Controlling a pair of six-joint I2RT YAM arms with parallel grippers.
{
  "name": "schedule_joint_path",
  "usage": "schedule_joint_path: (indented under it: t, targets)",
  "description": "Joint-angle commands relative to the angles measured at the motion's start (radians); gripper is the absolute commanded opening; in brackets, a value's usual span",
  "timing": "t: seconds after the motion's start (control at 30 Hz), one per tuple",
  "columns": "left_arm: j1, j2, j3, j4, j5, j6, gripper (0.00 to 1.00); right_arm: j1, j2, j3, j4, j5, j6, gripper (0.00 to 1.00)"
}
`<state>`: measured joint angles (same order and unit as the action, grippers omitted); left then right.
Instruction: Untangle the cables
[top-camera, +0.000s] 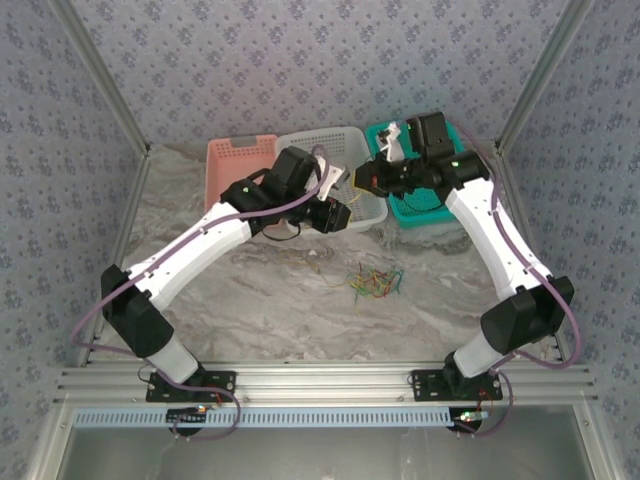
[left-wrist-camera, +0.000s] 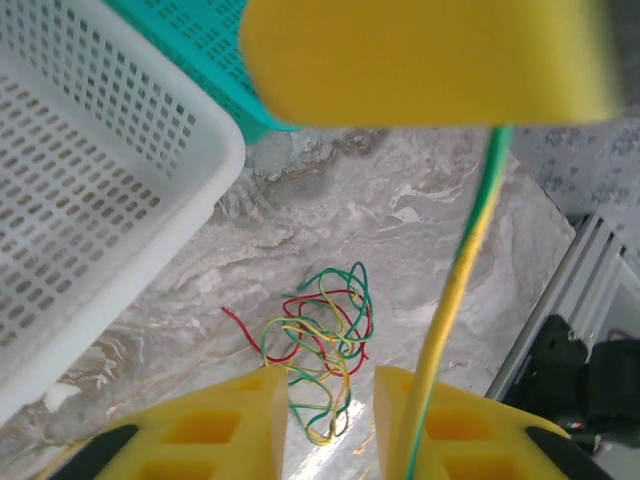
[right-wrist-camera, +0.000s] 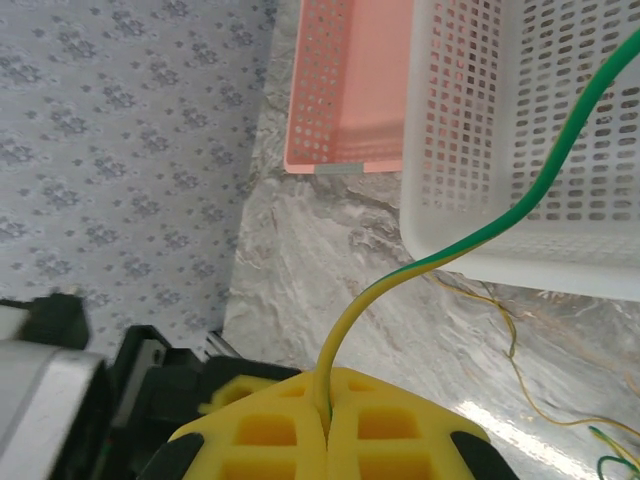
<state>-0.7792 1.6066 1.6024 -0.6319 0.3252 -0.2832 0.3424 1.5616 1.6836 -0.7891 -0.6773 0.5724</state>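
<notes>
Marble table (top-camera: 250, 300). Pink basket (top-camera: 235, 160), white basket (top-camera: 335, 140) and teal basket (top-camera: 425, 207) in row at far edge. Left gripper (top-camera: 335, 215) over white basket's near rim. Right gripper (top-camera: 360, 178) close by, over white basket's right end. Cables (top-camera: 375, 283) bunched on table between arms.

No text, label or number can be read anywhere.

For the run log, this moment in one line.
right gripper: shut on yellow-green wire | left gripper: jaws apart | wire pile: tangled on table

top looks down; wrist views (close) share the white basket (left-wrist-camera: 100, 200).
</notes>
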Motion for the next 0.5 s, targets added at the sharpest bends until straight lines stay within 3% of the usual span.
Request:
schedule_joint_path:
  t: [0.0, 0.13, 0.17, 0.3, 0.47]
  targets:
    - [-0.003, -0.037, -0.029, 0.061, -0.040, 0.013, 0.01, -0.015, 0.005, 0.000, 0.014, -0.046, 0.035, 0.00]
    - [0.003, -0.098, -0.095, 0.119, -0.041, -0.050, 0.00, -0.024, -0.005, -0.020, 0.023, -0.030, 0.048, 0.00]
    - [0.009, -0.113, -0.112, 0.134, -0.034, -0.072, 0.00, -0.026, -0.010, -0.027, 0.036, -0.031, 0.050, 0.05]
    - [0.068, -0.162, -0.166, 0.167, 0.008, -0.168, 0.00, -0.027, -0.042, -0.039, 0.074, -0.014, 0.083, 0.41]
    - [0.178, -0.222, -0.225, 0.193, 0.096, -0.247, 0.00, -0.054, -0.153, -0.084, 0.138, 0.096, 0.117, 0.62]
